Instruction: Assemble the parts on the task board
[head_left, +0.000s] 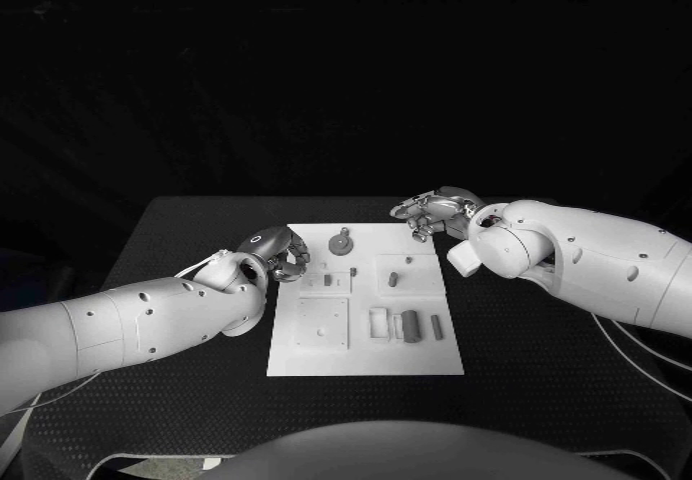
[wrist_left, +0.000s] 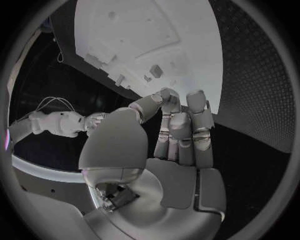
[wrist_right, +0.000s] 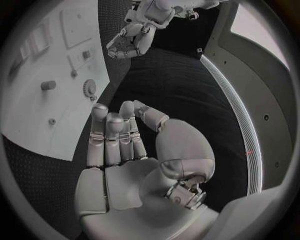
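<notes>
Flanking the board (head_left: 366, 355) on the dark worktop (head_left: 548, 370), we hold our left robot hand (head_left: 277, 253) at its left edge and our right robot hand (head_left: 437, 213) at its far right corner, the left with fingers curled, likely around a small part, the right empty and partly open, likely poised to pick. The parts (head_left: 411, 326) lie on the board between us, the gear (head_left: 340, 242) near its far edge. Beyond the textured worktop the room is black.

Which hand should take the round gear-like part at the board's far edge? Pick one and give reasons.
Probably the right. The left hand hovers at the task board's left edge, close beside the gear-like part, but likely already holds a small part. The right hand sits past the board's far right corner, somewhat farther off, but empty.
</notes>
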